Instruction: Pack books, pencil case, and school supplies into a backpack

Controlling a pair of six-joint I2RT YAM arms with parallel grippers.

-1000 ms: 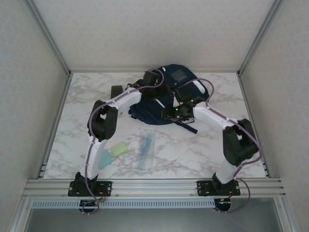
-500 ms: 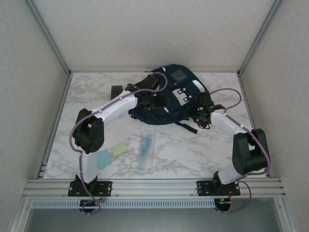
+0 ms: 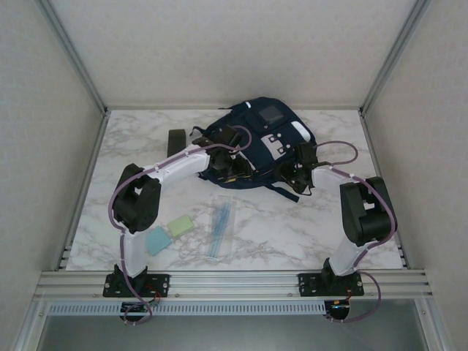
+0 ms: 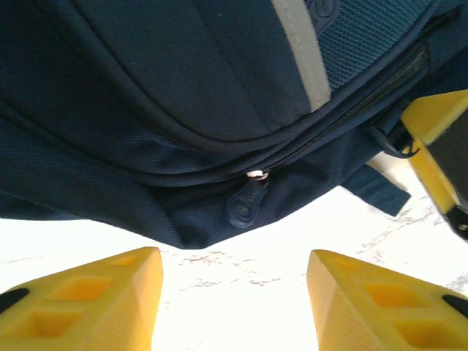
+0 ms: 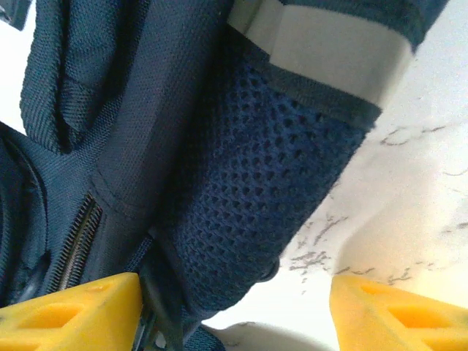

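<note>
A: How much of the packing was found done?

B: Little, it was judged. Nearest the arm bases, the blue pad [image 3: 157, 240] and the green pad [image 3: 181, 225] were seen lying flat on the table [image 3: 292, 227], just beside each other. The clear pencil case [image 3: 221, 227] was laid near them, to the right. None of the three had been put away. Whether the books were already inside could not be told.

A: And the grippers?

B: Further out, the left gripper [image 4: 234, 267] was held low at the near edge of the backpack [image 3: 259, 139]. Its fingers were set apart, with nothing between them. The zipper pull [image 4: 247, 205] was seen just ahead, untouched, and the zip beside it appeared shut. The right gripper [image 5: 235, 289] was placed at the bag's right side, fingers spread wide, with the mesh pocket [image 5: 263, 197] just ahead of the gap. Nothing was clamped. The backpack itself was laid at the far middle of the table.

A: What was left, then?

B: The opening of the zip was taken to be the step in hand. All the loading was still owed.

A: What was altered against a second earlier?

B: The pads and the case were left where they lay. The left gripper had been brought from a little further up the bag to its near edge. The right gripper had been shifted from the bag's middle to its right side. The blue pad, then partly covered by the left arm, was uncovered.
</note>
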